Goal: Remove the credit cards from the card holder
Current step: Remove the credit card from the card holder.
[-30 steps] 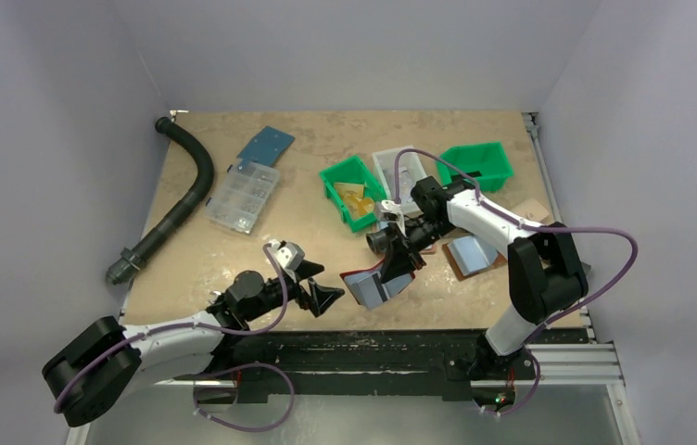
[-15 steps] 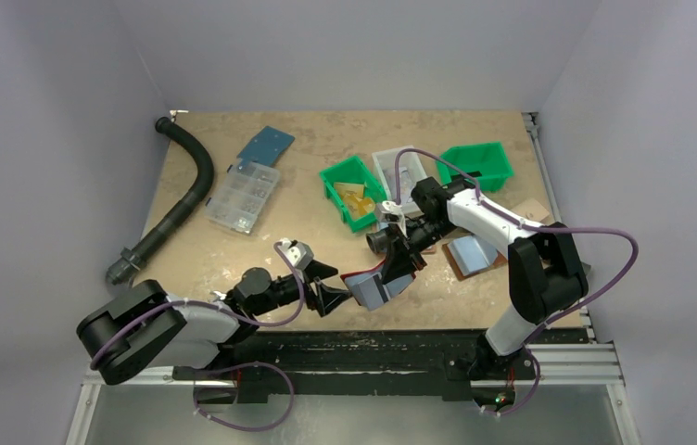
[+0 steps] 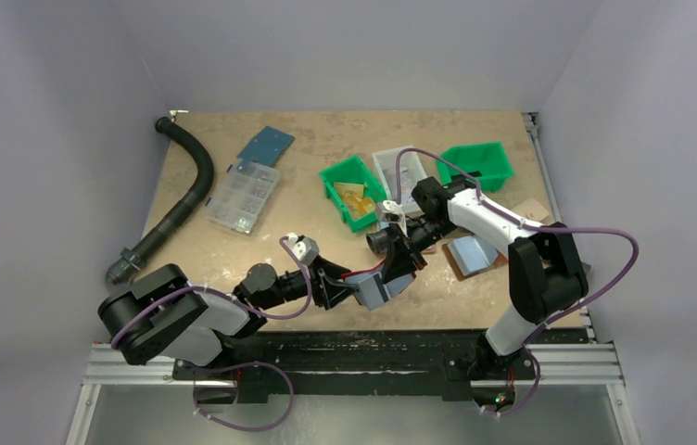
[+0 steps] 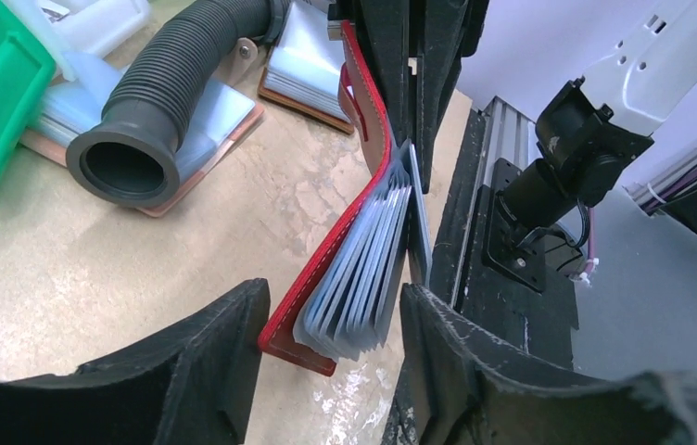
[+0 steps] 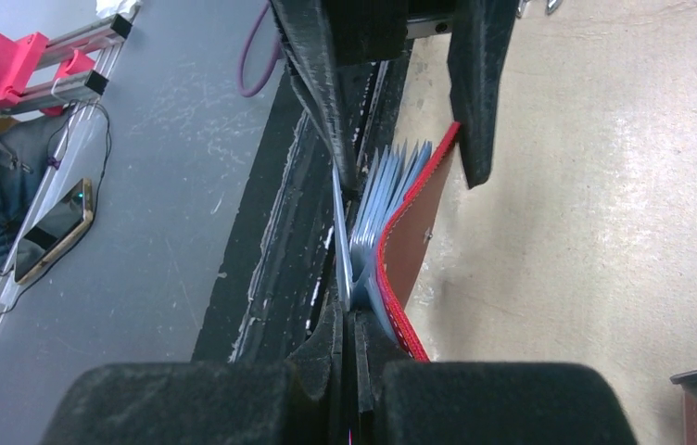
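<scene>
The card holder (image 3: 374, 286) is a red folder with pale blue-grey pockets, held on edge above the table near its front edge. My right gripper (image 3: 400, 263) is shut on its far end; in the right wrist view the gripper (image 5: 354, 345) pinches the pocket leaves beside the red cover (image 5: 416, 232). My left gripper (image 3: 334, 288) is open. In the left wrist view it (image 4: 331, 371) straddles the holder's near end (image 4: 319, 278), fingers apart from it. The fanned pockets (image 4: 368, 269) show edge-on; I cannot tell credit cards from pockets.
Two green bins (image 3: 352, 190) (image 3: 476, 164), a clear parts box (image 3: 243, 197), a long black hose (image 3: 183, 199) and a blue plate (image 3: 266, 146) lie further back. Brown folders (image 3: 470, 255) lie right of the holder. A short ribbed hose piece (image 4: 169, 102) lies behind it.
My left arm has reached right, and its open fingers now straddle the holder's near end. The right gripper and the holder have stayed put.
</scene>
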`<move>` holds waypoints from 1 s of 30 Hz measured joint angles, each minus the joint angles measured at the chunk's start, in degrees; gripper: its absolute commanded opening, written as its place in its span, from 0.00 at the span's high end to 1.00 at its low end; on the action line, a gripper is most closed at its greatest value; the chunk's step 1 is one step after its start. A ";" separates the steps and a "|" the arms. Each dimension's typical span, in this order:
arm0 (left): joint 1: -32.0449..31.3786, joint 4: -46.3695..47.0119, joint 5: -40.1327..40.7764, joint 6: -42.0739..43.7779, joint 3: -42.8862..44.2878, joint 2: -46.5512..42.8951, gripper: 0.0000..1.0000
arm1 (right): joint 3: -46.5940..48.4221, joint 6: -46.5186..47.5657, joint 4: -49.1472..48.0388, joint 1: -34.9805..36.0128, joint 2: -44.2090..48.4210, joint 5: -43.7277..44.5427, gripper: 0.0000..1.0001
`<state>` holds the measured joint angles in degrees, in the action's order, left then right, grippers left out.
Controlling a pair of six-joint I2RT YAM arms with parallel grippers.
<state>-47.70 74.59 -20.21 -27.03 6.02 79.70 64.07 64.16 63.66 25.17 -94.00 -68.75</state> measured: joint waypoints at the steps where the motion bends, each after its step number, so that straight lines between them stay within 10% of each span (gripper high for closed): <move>1: 0.00 0.09 -0.26 -0.22 0.31 0.55 0.54 | 0.00 0.00 -0.02 -0.07 0.00 -0.02 1.00; 12: -0.11 3.04 -4.85 -1.90 1.36 4.02 1.00 | 0.00 0.00 -0.07 -0.35 0.00 0.46 1.00; 30: 0.59 3.69 -5.20 -2.14 -1.03 2.03 1.00 | 0.00 -4.85 -3.61 0.24 0.00 0.72 1.00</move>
<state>-47.11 78.28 -25.41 -29.17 4.99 81.73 64.07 59.31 60.05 25.41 -94.00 -68.03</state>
